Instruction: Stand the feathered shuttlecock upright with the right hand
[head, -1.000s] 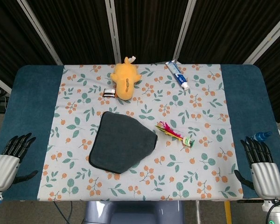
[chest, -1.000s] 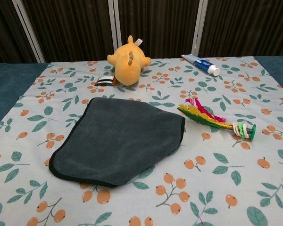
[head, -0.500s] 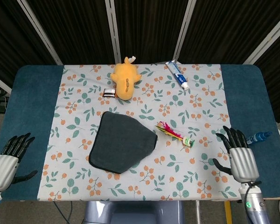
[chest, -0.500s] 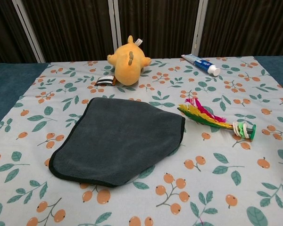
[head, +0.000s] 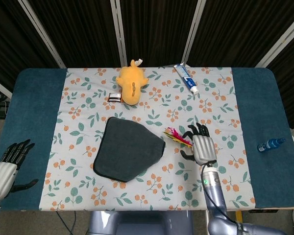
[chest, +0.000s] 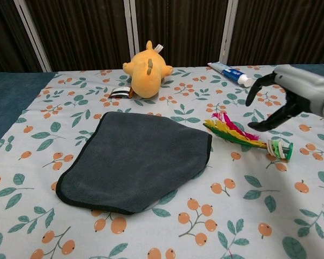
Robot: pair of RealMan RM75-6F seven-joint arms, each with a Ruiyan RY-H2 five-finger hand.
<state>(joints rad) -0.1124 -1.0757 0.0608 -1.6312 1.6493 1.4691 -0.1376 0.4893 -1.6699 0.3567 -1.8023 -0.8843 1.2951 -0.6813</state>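
dark slatted panels back a table point(head: 34, 98) of blue felt under a leaf-and-berry printed cloth point(head: 215, 103). the feathered shuttlecock point(chest: 243, 136) lies flat toward the right edge, bright plumes pointing at a soft grey towel point(head: 127, 149). the right hand point(head: 202, 146) hovers over its ringed base, fingers spread, holding nothing. the left hand point(head: 7, 164) rests released at the near left corner.

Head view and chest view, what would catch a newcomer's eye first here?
Probably the right hand, fingers spread, hovering above the feathered shuttlecock, which lies on its side right of the dark grey cloth. Next, the orange plush toy at the table's far edge beside the toothpaste tube.
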